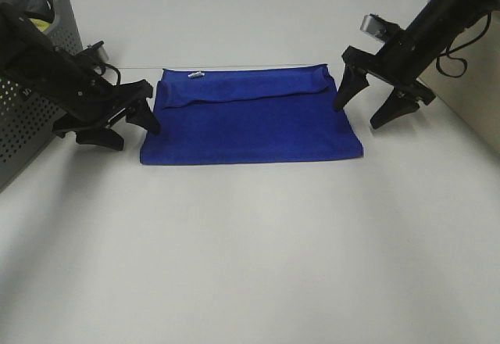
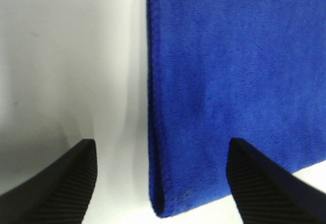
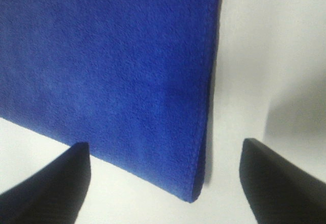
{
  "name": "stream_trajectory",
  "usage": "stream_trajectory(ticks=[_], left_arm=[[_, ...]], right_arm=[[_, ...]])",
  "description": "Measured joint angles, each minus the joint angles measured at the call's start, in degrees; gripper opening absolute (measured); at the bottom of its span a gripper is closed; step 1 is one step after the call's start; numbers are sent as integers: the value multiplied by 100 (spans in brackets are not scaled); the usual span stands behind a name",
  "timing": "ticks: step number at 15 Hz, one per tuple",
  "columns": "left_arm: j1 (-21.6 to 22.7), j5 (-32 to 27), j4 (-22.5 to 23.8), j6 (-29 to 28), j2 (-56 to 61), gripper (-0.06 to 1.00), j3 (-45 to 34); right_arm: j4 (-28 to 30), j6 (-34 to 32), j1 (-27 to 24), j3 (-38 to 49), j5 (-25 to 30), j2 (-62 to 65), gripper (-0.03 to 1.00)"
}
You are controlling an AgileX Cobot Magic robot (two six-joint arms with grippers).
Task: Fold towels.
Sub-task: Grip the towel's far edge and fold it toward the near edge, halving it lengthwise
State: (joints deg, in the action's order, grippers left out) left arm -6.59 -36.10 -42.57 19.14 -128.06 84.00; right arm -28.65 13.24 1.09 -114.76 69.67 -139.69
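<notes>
The blue towel lies flat on the bench, its long axis running from gripper to gripper. The left gripper and right gripper, both spread and empty, each straddle a corner, equally near.

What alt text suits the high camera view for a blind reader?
A folded royal-blue plush towel lies flat on a white table. The black left end effector and right end effector stand open, one at each side edge. A perforated grey basket sits far left.
</notes>
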Motion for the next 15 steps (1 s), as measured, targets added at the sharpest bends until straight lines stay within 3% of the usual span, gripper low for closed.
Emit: stream_trajectory(ticks=[4,10,13,15], left_arm=[[-372,579,-143,-6,-69,68,0],[-447,636,-590,-92,-258,64,29],[-596,636,-596,-92,-315,47,34],[-590,619,-584,-109,-327,32,34]], right_arm=[[-189,298,46,561,-304,0,76],[-441,384,80,676,-613,0,75],[-407,395,269,682,-865,-23,61],[-275,206,315,682,-928,-74,41]])
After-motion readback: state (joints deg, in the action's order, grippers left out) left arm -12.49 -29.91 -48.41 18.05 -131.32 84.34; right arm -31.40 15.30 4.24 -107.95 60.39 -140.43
